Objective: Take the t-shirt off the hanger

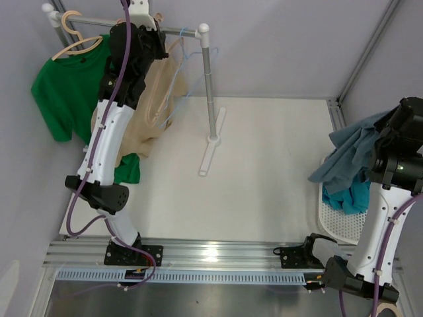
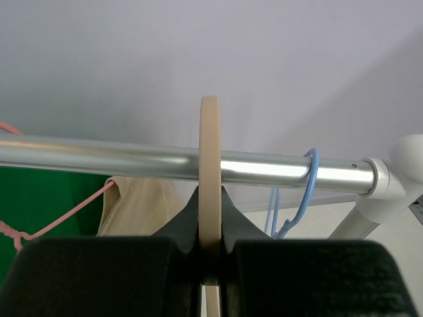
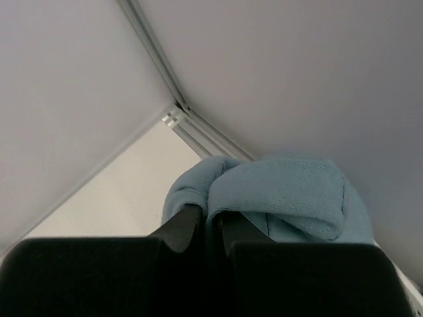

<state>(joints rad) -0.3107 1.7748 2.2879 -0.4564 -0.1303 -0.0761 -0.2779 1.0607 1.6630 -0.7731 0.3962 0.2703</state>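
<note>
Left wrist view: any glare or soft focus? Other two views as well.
Left wrist: bright streak of glare on the chrome rail; beige hanger hook sharp, left end effector near-black, little detail. Top external: hot reflection on the aluminium base rail, otherwise even light. Right wrist: blue-grey cloth sharp, no glare.

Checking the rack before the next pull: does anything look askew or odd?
The beige t-shirt hangs bunched and lopsided below the left tool, which is shut on the beige hanger hook over the silver rail. The thin blue wire hanger beside it is bare. Nothing looks damaged.
</note>
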